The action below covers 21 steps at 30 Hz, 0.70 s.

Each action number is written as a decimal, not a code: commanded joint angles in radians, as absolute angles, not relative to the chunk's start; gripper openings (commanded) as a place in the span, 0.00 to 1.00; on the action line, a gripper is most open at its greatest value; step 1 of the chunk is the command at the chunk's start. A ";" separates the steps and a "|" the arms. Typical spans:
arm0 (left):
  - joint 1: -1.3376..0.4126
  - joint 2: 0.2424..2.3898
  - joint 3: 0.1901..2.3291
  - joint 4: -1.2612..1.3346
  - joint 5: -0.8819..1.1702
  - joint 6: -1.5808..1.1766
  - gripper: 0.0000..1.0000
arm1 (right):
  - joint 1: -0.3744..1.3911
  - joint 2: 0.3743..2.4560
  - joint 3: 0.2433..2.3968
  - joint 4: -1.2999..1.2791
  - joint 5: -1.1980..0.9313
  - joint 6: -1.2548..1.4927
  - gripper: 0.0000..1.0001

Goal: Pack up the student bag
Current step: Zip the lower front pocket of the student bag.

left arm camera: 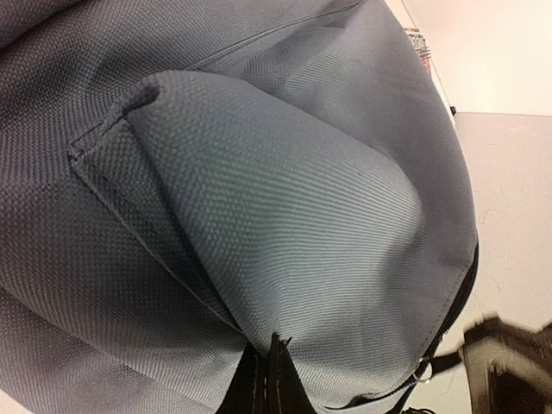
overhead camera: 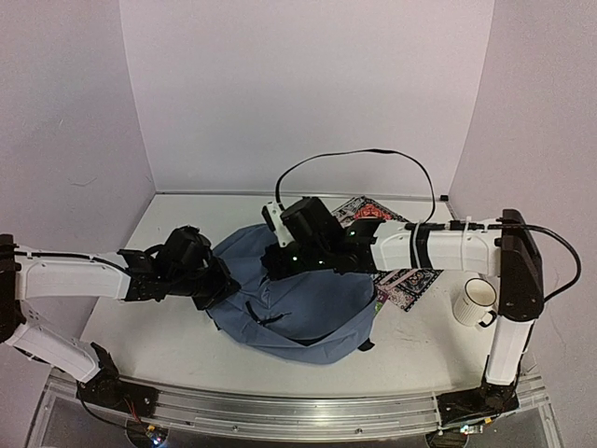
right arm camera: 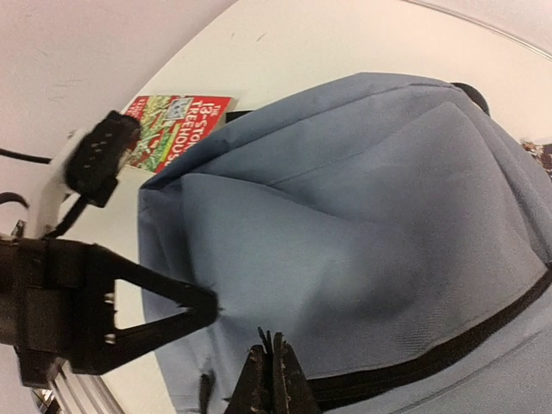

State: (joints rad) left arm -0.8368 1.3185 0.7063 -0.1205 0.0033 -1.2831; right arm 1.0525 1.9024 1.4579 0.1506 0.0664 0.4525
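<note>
The student bag [overhead camera: 308, 313] is a grey-blue backpack lying flat mid-table. My left gripper [overhead camera: 222, 285] is at its left edge, shut on a fold of its fabric; in the left wrist view the fabric [left arm camera: 285, 190] fills the frame and the closed gripper [left arm camera: 276, 366] pinches it. My right gripper [overhead camera: 280, 263] is over the bag's upper part. In the right wrist view this gripper [right arm camera: 274, 354] is shut, tips pressed into the bag [right arm camera: 362, 198] just above a black zipper line [right arm camera: 448, 345]. The left gripper [right arm camera: 205, 309] shows there too, close by on the bag.
A red-and-green book [right arm camera: 177, 125] lies partly under the bag's far edge. A patterned cloth [overhead camera: 410, 280] lies right of the bag and behind it. A white mug [overhead camera: 476, 301] stands at the right. A black cable [overhead camera: 373, 152] loops above the right arm.
</note>
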 commanded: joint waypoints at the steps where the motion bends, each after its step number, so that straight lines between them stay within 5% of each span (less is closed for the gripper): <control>1: -0.833 1.237 0.696 -0.174 -0.035 -1.236 0.00 | 0.982 1.820 1.404 0.170 0.113 0.442 0.00; 21: -0.801 1.057 0.635 -0.493 -0.118 -1.120 0.00 | 0.812 1.856 1.374 0.153 0.183 0.425 0.00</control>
